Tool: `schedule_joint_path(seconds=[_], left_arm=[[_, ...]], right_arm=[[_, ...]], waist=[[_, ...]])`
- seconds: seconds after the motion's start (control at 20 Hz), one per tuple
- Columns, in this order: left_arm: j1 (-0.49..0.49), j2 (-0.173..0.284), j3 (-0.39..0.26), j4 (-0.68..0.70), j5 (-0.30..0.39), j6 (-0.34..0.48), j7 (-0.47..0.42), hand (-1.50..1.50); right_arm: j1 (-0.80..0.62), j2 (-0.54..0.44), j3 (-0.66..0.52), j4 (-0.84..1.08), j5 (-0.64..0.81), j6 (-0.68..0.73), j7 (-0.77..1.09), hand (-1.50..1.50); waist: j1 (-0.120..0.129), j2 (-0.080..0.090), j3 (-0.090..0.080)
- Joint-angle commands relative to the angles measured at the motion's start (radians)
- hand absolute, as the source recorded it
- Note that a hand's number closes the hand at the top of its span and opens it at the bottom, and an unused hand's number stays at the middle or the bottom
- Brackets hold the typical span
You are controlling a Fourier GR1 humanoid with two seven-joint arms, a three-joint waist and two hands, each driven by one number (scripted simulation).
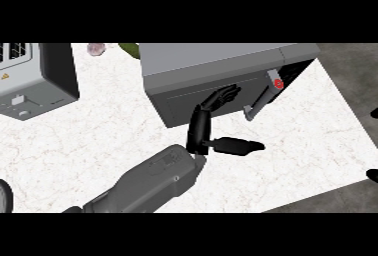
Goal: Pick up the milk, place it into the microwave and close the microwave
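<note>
Left hand (201, 126) holds straight fingers at the grey microwave's (214, 65) door near the counter's (88, 145) far edge, thumb spread.

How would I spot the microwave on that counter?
On the white marbled counter, look to the far right. The big grey box-shaped microwave sits there, the robot's black hand at its door. Unlike the grey appliance at left, it shows a red spot.

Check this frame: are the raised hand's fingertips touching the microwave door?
Cannot tell. In the head view the hand has its fingertips overlapping the microwave door's face, but from this steep angle contact or a gap is not visible.
</note>
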Motion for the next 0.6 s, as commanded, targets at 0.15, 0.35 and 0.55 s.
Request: schedule_joint_path(seconds=[0.15, 0.35, 0.55], left_arm=[[-0.080, 0.000, 0.069, 0.090, 0.050, 0.024, -0.003, -1.50], [-0.072, 0.000, 0.070, 0.101, 0.063, 0.009, -0.029, -1.50], [-0.079, 0.000, 0.074, 0.108, 0.079, 0.008, -0.041, -1.50]], right_arm=[[-0.045, -0.004, -0.001, 0.081, -0.108, 0.046, 0.038, -1.50], [-0.061, -0.032, -0.015, 0.118, -0.143, 0.071, 0.055, -1.50], [-0.082, -0.048, -0.025, 0.158, -0.177, 0.091, 0.068, -1.50]], waist=[[-0.011, 0.008, -0.001], [-0.019, 0.010, -0.002], [-0.022, 0.010, -0.001]])
